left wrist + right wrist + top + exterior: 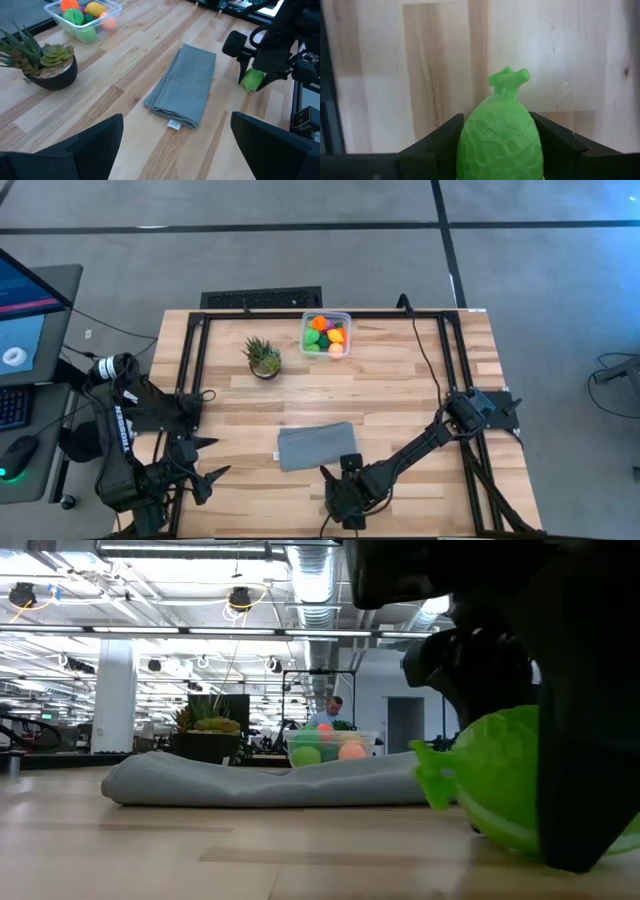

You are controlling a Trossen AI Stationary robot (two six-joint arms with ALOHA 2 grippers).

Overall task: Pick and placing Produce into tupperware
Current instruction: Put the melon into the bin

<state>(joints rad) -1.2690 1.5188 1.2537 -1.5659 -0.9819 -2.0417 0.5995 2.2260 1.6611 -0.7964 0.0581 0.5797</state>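
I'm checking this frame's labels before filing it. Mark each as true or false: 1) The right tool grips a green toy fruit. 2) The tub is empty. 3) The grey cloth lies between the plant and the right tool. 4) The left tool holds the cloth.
1) True: the right tool is closed around the green toy fruit.
2) False: the tub already holds several pieces of produce.
3) True: the grey cloth lies between the potted plant and the right tool.
4) False: the left tool is open and empty, apart from the cloth.
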